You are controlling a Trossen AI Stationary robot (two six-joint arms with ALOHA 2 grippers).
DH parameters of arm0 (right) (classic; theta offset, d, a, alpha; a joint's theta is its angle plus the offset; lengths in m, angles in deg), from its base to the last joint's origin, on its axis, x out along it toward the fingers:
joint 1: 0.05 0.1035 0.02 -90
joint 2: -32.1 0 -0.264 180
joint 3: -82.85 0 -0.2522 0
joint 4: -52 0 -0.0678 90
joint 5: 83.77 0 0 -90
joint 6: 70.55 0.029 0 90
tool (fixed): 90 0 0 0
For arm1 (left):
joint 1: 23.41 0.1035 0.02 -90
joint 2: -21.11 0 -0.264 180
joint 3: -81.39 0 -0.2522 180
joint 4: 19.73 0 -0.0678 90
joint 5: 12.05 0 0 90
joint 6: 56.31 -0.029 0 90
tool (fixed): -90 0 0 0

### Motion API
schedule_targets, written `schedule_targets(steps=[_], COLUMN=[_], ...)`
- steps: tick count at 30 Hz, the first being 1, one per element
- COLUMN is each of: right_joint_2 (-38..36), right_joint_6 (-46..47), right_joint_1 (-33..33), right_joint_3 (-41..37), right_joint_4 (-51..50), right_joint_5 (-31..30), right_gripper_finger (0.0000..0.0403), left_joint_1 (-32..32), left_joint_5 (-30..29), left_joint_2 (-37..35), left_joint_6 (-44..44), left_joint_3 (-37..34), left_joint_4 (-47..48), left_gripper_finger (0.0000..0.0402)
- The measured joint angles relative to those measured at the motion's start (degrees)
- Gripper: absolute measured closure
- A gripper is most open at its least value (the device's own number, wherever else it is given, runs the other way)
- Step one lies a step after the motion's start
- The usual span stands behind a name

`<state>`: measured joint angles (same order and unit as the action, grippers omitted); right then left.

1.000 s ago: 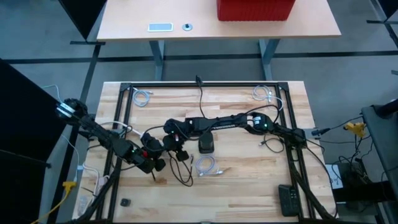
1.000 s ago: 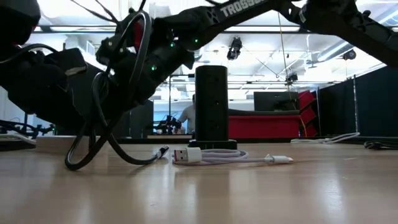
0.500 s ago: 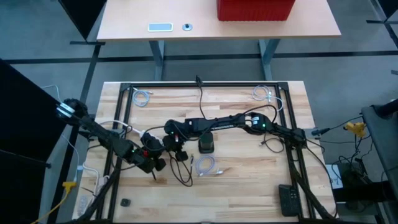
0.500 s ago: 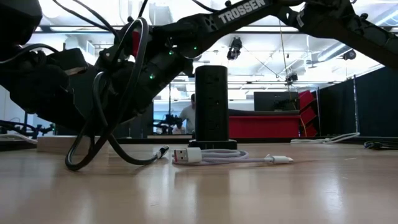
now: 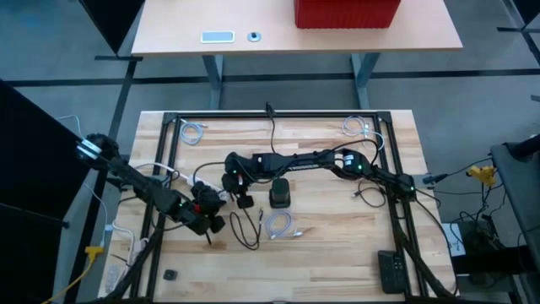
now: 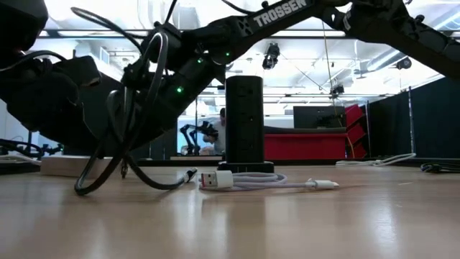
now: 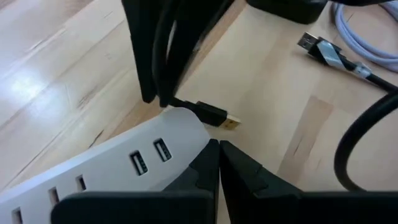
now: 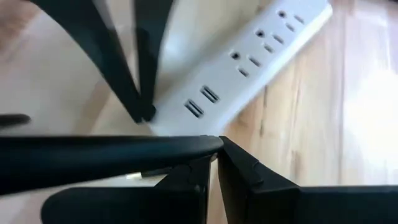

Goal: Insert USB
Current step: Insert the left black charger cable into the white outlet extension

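The USB plug (image 7: 214,116) hangs on its black cable (image 7: 163,50), gold tip just beside the white power strip (image 7: 118,165) (ports facing up), near the table's (image 5: 337,245) left edge. The right claw (image 5: 234,180) is clamped on the cable above the strip. The left claw (image 5: 205,205) is closed, empty, beside the strip.

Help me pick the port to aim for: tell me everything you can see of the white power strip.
The white power strip is a long, slim bar that looks like smooth plastic, lying flat on the wooden table. Its upper face carries two USB-A ports side by side near one rounded end, then a row of three-prong outlets running toward the other end. All visible sockets are empty. In the left wrist view, a black cable's gold-tipped USB plug sits just beside the rounded end, not inserted.
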<state>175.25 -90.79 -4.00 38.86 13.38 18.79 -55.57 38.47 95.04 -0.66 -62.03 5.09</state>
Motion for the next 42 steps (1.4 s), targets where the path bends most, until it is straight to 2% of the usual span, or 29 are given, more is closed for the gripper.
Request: schedule_targets(steps=[11,18,29,42], right_joint_2=[-0.02,1.49,1.72,0.28], right_joint_6=[-2.54,-7.55,-1.02,2.24], right_joint_1=[0.44,0.64,0.2,0.16], right_joint_3=[0.0,0.11,0.13,2.94], right_joint_4=[1.53,2.55,3.96,-0.98], right_joint_5=[3.97,5.92,5.72,5.67], right_gripper_finger=[0.0398,0.0398,0.0398,0.0398], left_joint_1=[0.0,0.04,0.04,0.04], left_joint_5=[0.2,0.04,0.07,0.28], left_joint_2=[-0.03,0.0,0.0,0.0], left_joint_6=[0.56,0.84,0.97,1.43], left_joint_3=[0.04,0.04,0.02,0.02], left_joint_4=[0.33,0.47,0.47,0.35], left_gripper_finger=[0.0402,0.0402,0.0402,0.0402])
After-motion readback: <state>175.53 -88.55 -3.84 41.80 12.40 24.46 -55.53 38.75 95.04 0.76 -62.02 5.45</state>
